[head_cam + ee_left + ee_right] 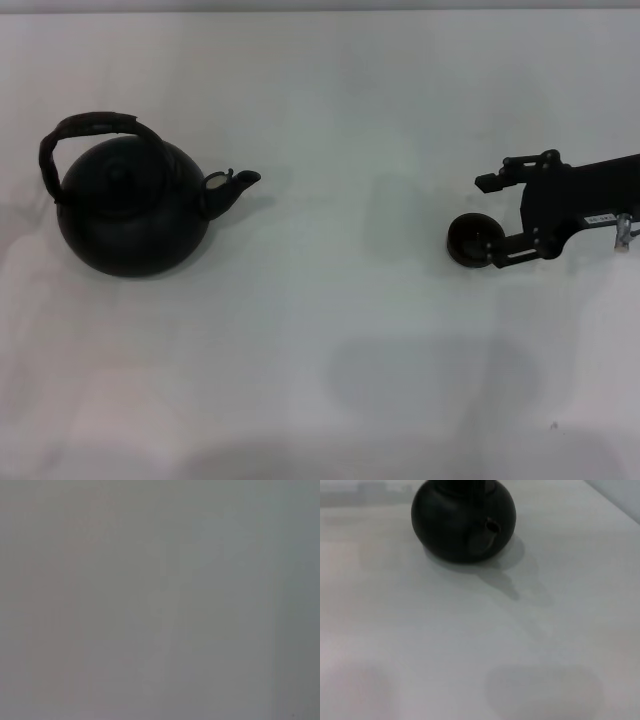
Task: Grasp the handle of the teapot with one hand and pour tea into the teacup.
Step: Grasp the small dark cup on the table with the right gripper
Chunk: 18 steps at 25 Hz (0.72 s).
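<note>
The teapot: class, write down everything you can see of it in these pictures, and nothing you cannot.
The teapot is a large, round, matte black pot standing upright on the white table, on the robot's left side. A knobbed lid closes its top. An arched, dark, wrapped handle loops over it. Its short curved spout points toward the teacup far off beside the right gripper. Nothing grips or touches the pot but the table.
</note>
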{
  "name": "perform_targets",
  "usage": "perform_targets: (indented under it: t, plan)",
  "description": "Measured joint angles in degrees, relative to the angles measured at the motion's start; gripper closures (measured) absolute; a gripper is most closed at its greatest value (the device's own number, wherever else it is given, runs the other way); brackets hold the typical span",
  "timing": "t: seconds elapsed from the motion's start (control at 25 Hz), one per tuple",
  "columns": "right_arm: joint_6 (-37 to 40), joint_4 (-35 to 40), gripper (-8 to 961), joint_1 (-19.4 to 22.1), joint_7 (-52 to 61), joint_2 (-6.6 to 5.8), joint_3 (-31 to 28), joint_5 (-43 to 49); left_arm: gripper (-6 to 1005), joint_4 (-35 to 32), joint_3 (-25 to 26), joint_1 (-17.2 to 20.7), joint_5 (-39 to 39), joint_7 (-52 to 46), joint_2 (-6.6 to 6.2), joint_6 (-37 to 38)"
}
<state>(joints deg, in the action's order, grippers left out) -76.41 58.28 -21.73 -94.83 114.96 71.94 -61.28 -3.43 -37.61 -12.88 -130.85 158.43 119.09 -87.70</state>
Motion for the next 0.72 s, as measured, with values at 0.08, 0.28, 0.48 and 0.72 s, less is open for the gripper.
perform_targets:
  t: [0.08, 0.28, 0.48, 0.72]
  plan:
    - [0.06, 0.16, 163, -0.01, 0.05, 0.00, 0.10, 0.36, 202, 0.01, 0.00, 0.09, 0.13, -0.02, 0.00, -0.13]
    - [-0.50, 0.27, 168, -0.02, 0.92, -0.06, 0.12, 1.04, 202, 0.01, 0.00, 0.22, 0.17, -0.04, 0.08, -0.88]
    - [-0.62, 0.27, 174, -0.26, 1.28, -0.09, 0.01, 2.70, 202, 0.01, 0.00, 0.25, 0.17, -0.05, 0.09, -1.21]
    - [-0.62, 0.27, 180, -0.54, 1.36, -0.09, 0.09, 3.16, 201, 0.09, 0.00, 0.45, 0.17, -0.05, 0.09, -1.35]
